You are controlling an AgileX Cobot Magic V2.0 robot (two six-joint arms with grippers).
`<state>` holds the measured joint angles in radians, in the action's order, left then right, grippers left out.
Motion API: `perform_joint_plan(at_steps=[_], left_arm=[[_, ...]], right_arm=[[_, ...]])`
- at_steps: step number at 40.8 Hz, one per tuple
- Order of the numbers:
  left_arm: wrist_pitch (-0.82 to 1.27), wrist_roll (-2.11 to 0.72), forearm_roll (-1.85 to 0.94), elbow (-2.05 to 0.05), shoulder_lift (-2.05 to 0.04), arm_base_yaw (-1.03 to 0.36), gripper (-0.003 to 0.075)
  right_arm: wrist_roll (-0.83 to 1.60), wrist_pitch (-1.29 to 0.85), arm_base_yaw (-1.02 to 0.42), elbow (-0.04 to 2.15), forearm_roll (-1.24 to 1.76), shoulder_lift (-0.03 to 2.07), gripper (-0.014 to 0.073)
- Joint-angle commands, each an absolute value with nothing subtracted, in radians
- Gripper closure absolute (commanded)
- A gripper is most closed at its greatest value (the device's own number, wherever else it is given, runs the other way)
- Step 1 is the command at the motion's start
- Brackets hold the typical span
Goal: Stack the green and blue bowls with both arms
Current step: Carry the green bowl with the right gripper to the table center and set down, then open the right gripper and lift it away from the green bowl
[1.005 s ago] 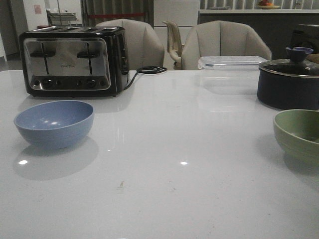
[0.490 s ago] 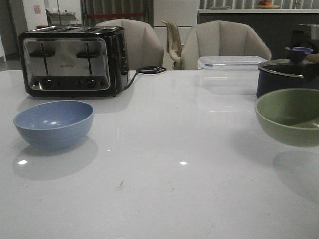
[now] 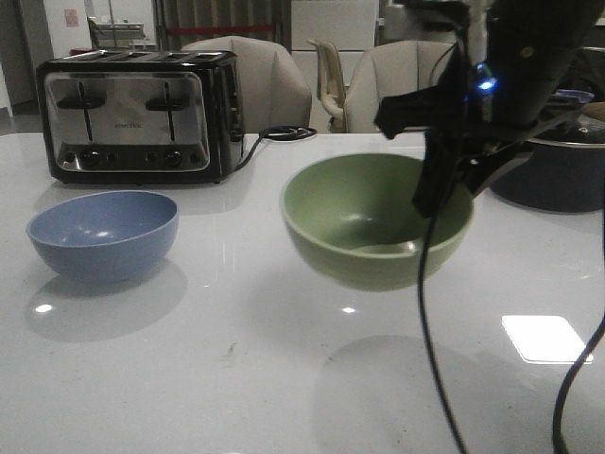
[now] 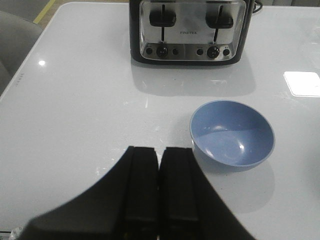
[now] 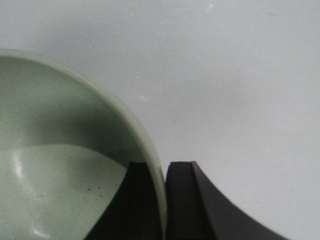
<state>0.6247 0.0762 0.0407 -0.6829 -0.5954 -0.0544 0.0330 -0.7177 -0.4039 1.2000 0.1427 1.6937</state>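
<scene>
Green bowl [image 3: 376, 219] is hanging mid-frame above the table [image 3: 236, 378], right gripper [image 5: 165, 200] pinching its rim for carrying toward blue bowl [image 3: 102, 234] at left; left gripper [image 4: 159, 192] is idling closed, empty.

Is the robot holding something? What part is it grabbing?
Yes. The right claw pinches the green bowl by its rim. The left claw holds nothing.

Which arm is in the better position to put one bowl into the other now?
The right arm. Its gripper is shut on the rim of the green bowl, held above the table. The blue bowl rests on the table, and the left gripper is shut, empty and high above the table.
</scene>
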Motion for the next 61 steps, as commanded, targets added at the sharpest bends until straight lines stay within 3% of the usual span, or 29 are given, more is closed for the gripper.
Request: perform_joint_plan(at_steps=[1, 11, 19, 23, 37, 61], left_arm=[[0.541, 0.075, 0.035, -0.712, -0.601, -0.058, 0.0621], [0.541, 0.075, 0.035, -0.712, -0.601, -0.058, 0.0621], [0.541, 0.075, 0.035, -0.712, -0.601, -0.058, 0.0621], [0.541, 0.075, 0.035, -0.712, -0.601, -0.058, 0.0621], [0.541, 0.075, 0.035, -0.712, -0.601, -0.058, 0.0621], [0.541, 0.075, 0.035, -0.712, -0.601, -0.058, 0.0621]], right_arm=[[0.043, -0.668, -0.448, 1.248, 0.166, 1.703, 0.0499], [0.043, -0.668, -0.478, 1.327, 0.168, 1.831, 0.0452], [0.043, -0.676, -0.478, 1.345, 0.153, 1.849, 0.01], [0.043, -0.685, -0.478, 1.345, 0.139, 1.846, 0.0009], [0.055, -0.7, -0.484, 1.314, 0.129, 1.602, 0.0085], [0.143, -0.705, -0.513, 0.867, 0.116, 0.873, 0.0099]])
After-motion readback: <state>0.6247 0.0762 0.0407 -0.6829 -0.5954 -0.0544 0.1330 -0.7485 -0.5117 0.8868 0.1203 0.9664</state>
